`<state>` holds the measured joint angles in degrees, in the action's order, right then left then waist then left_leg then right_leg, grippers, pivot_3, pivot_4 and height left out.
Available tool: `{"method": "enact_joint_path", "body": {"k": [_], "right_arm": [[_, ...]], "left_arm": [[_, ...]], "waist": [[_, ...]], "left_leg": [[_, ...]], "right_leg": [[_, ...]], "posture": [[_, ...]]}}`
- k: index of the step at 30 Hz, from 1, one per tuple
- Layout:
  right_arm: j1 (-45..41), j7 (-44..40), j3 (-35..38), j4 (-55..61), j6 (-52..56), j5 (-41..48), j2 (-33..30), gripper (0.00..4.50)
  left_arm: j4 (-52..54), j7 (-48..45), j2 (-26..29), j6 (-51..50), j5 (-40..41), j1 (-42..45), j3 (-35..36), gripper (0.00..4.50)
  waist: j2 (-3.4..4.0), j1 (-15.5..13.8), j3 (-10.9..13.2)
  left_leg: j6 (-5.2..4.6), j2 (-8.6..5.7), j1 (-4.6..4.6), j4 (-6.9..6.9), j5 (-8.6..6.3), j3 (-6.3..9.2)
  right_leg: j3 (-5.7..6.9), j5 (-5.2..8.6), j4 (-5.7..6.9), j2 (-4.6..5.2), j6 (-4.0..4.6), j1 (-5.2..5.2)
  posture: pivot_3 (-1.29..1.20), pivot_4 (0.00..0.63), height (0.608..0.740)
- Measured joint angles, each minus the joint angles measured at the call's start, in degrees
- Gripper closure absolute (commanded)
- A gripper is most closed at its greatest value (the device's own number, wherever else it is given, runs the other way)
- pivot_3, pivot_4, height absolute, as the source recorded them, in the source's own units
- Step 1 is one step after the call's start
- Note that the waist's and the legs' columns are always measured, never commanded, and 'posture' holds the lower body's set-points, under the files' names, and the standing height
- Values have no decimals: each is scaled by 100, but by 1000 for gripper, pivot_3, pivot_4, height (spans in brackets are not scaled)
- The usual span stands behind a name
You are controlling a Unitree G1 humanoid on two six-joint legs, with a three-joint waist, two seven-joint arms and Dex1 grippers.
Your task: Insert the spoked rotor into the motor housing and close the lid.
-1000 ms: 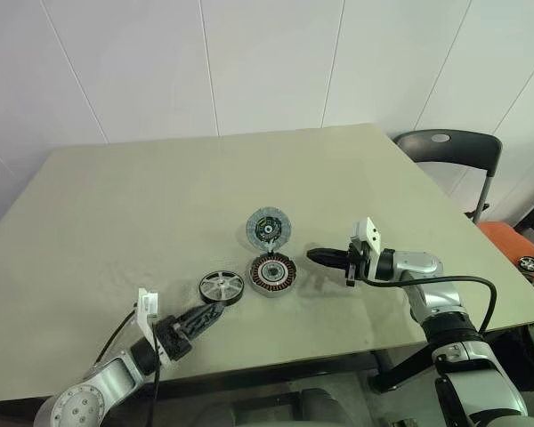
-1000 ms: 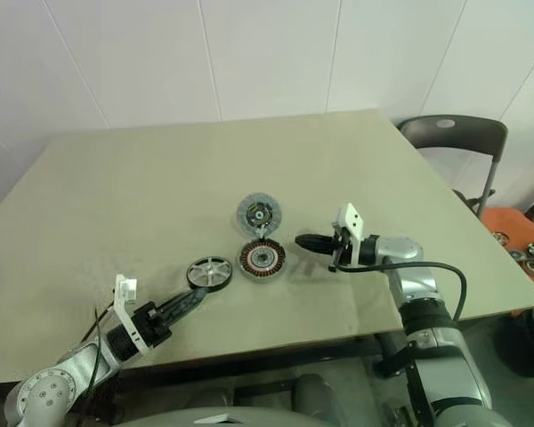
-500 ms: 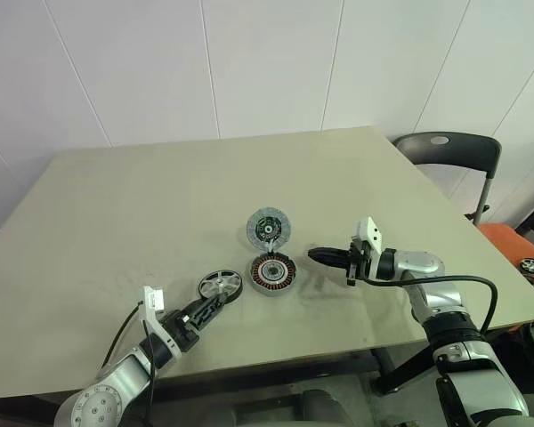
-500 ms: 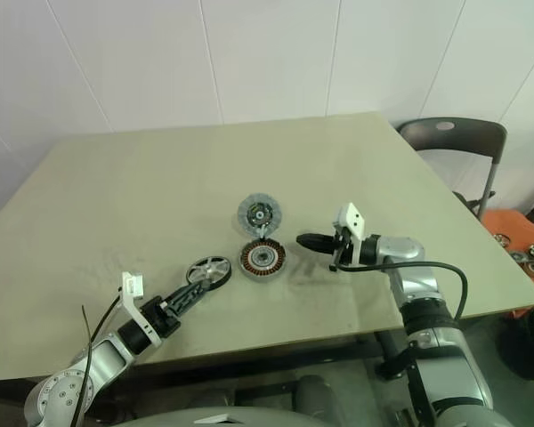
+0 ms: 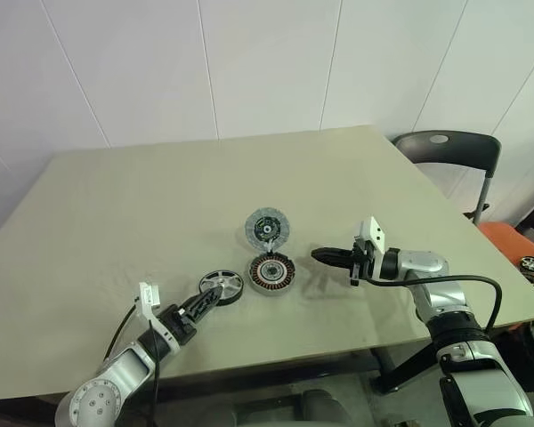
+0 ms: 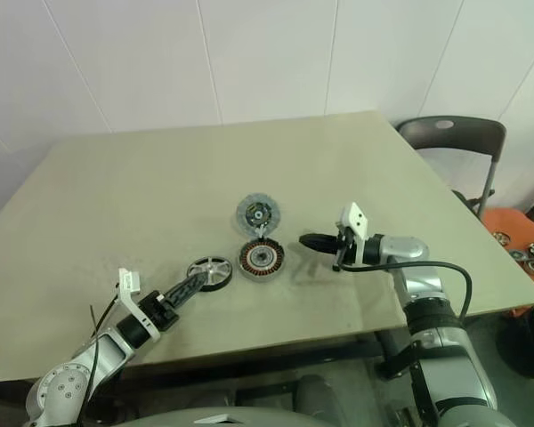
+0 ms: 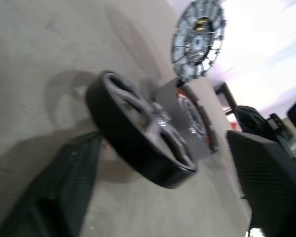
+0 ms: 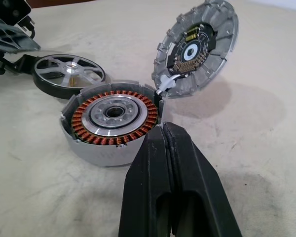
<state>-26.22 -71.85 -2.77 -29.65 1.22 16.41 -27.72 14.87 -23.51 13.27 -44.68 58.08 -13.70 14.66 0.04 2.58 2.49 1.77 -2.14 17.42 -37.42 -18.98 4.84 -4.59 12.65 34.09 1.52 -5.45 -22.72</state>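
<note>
— Two claws were over the table (image 5: 116,205). What did the left gripper (image 5: 212,300) do?
— Its spread fingers straddled the spoked rotor (image 5: 222,286).
— And the right gripper (image 5: 320,256)?
— Pressed together, beside the motor housing (image 5: 272,272); the lid (image 5: 268,229) stood open just beyond that.

This is looking like a plain lab or test room. White panelled walls (image 5: 267,62) are standing behind 1 bare beige table (image 5: 160,196), with a dark chair (image 5: 445,151) sitting beside it.
</note>
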Motion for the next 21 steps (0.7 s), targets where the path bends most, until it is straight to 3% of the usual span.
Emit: {"method": "enact_joint_path", "body": {"k": [5,14,19,21], "right_arm": [[-7,0,0,-49,-1,0,0,4500],[-16,5,-3,-95,-40,-44,2,4500],[-16,5,-3,-95,-41,-45,2,4500],[-15,5,-2,-95,-41,-45,2,4500]], "left_arm": [[39,101,2,-97,7,-97,-7,3019],[208,85,-57,-104,-2,-249,-220,3019],[292,117,-94,-102,19,-227,-222,4069],[296,152,-93,-107,58,-209,-202,4070]], "waist": [[-10,-20,3],[-27,-7,14],[-28,-8,15],[-28,-9,15]], "left_leg": [[-2,-2,19,18,-3,4],[-2,-3,11,14,-2,-5],[-2,-3,13,16,-2,-5],[-2,-3,12,16,-3,-5]], "right_leg": [[-7,-7,-8,13,7,-27],[-6,2,-7,6,-4,-18],[-6,2,-8,6,-4,-19],[-6,2,-8,6,-4,-19]], "posture": [[0,0,740],[0,0,740],[0,0,740],[0,0,740]]}}
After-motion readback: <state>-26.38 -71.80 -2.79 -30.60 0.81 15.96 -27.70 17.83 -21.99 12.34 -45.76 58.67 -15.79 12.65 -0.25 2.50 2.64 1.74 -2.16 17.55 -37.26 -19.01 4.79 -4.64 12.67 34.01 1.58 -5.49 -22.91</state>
